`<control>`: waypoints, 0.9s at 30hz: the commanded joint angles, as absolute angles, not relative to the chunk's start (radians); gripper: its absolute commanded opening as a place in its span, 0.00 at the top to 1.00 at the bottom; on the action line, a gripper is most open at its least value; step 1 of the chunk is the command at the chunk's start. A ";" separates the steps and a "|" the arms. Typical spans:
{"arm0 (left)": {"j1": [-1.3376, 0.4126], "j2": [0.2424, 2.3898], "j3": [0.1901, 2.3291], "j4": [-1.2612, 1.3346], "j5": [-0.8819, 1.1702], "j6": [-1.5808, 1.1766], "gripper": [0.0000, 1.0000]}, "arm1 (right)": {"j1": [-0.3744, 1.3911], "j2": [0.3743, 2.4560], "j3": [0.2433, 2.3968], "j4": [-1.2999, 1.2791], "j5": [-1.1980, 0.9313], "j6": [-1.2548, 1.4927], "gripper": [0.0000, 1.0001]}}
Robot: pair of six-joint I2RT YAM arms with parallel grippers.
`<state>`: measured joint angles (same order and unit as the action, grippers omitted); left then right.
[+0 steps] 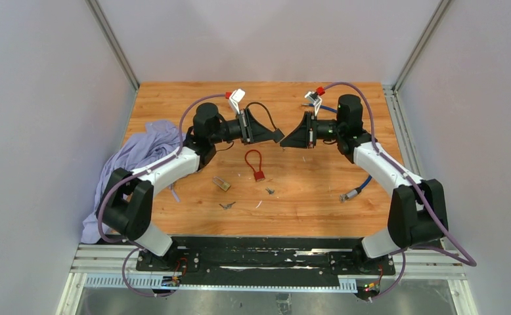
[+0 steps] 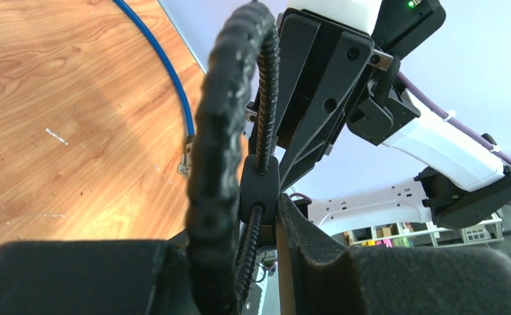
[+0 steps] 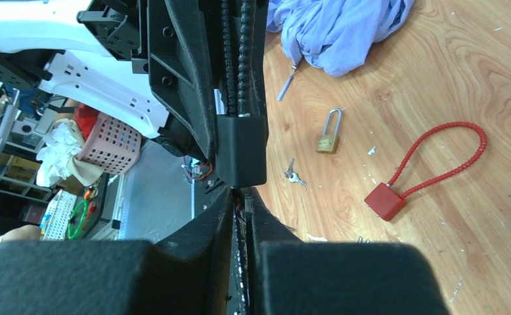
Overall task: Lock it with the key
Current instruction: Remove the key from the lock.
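Observation:
My left gripper (image 1: 274,134) (image 2: 266,226) is shut on a black cable lock: its body (image 2: 261,187) (image 3: 240,154) sits between the fingers and its ribbed cable loop (image 1: 261,107) (image 2: 213,131) arches above. My right gripper (image 1: 287,140) (image 3: 241,191) faces it, tips right at the end of the lock body. Its jaws are pinched to a thin slit there, on the key in the lock. Only a sliver of the key shows between the pads.
On the wooden table (image 1: 318,197) lie a red cable lock (image 1: 259,174) (image 3: 385,200), a brass padlock (image 1: 222,184) (image 3: 328,140) and two loose key sets (image 1: 226,205) (image 1: 269,191). A purple cloth (image 1: 141,154) lies at the left edge, a blue cable (image 1: 358,189) at the right.

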<state>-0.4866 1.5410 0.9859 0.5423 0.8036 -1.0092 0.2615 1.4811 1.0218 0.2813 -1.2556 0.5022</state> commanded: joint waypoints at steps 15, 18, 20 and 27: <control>-0.491 1.535 0.974 0.609 0.772 -1.035 1.00 | 0.261 1.418 1.042 0.119 -1.161 0.336 0.92; -0.491 1.533 0.974 0.609 0.773 -1.033 1.00 | 0.259 1.431 1.049 0.114 -1.172 0.347 0.86; -0.493 1.532 0.974 0.609 0.775 -1.029 1.00 | 0.260 1.441 1.055 0.117 -1.179 0.363 0.77; -0.493 1.527 0.978 0.608 0.791 -1.013 1.00 | 0.260 1.467 1.055 0.229 -1.223 0.484 0.68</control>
